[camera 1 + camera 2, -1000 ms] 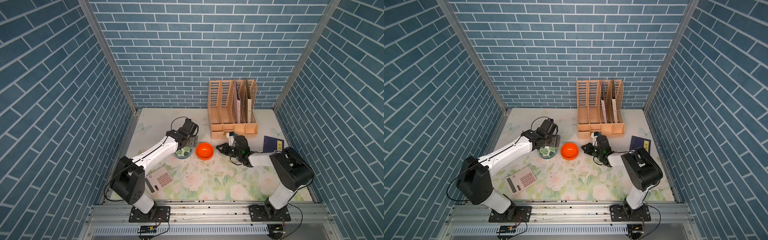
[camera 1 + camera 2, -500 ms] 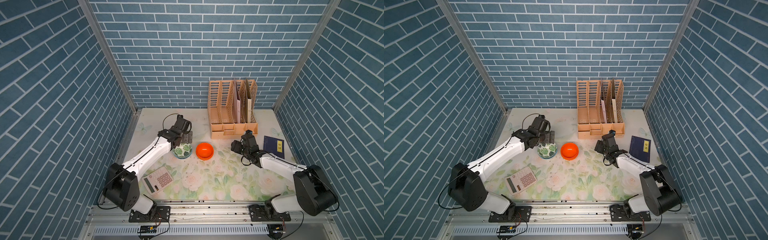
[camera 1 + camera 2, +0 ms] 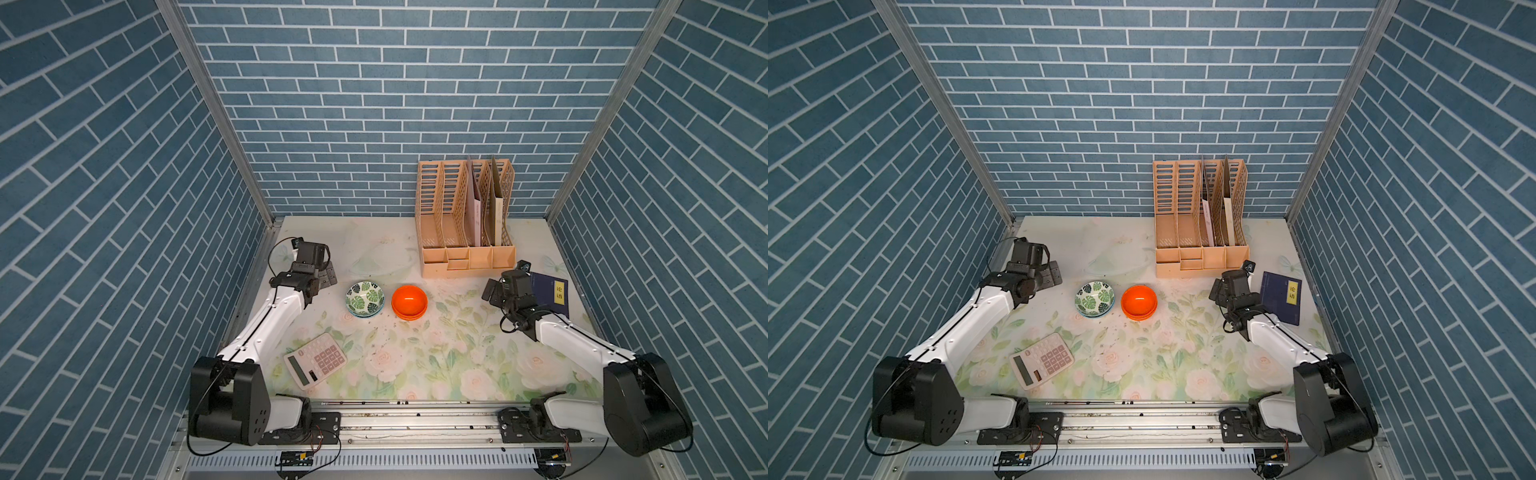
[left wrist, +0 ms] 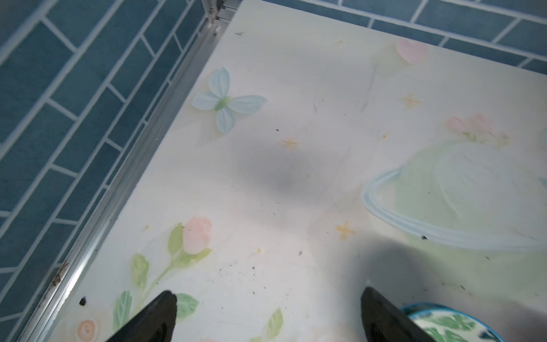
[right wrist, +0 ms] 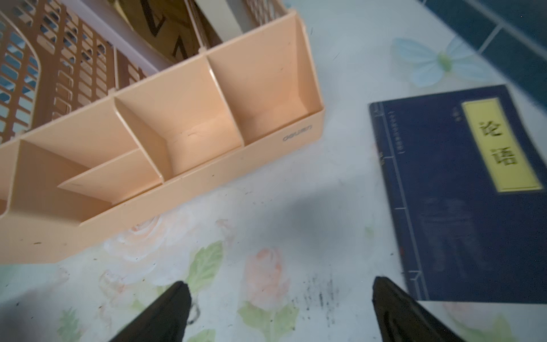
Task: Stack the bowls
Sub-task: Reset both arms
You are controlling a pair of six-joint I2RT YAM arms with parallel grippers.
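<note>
step: leaf-print bowls (image 3: 365,298) look nested one in the other, and orange bowls (image 3: 409,302) likewise. judged finished, with each pair stacked.
bowl position: both stacks sit upright mid-table (image 3: 415,361), just beside each other with a narrow gap between.
left gripper (image 3: 327,276): fingers spread, nothing between them. it hangs near the leaf-print bowls without touching; their rim shows at the edge of the left wrist view.
right gripper (image 3: 489,291): fingers spread and empty, well apart from the orange bowls, between file organiser (image 3: 465,253) and blue book (image 3: 550,293).
next move: judged, both arms go on drawing back and leave both stacks in place.
surroundings: calculator (image 3: 315,360) lies toward the front on the left arm's side, clear of the bowls.
obstruction: none seen between either gripper and the bowls. glossy rims may slip.
</note>
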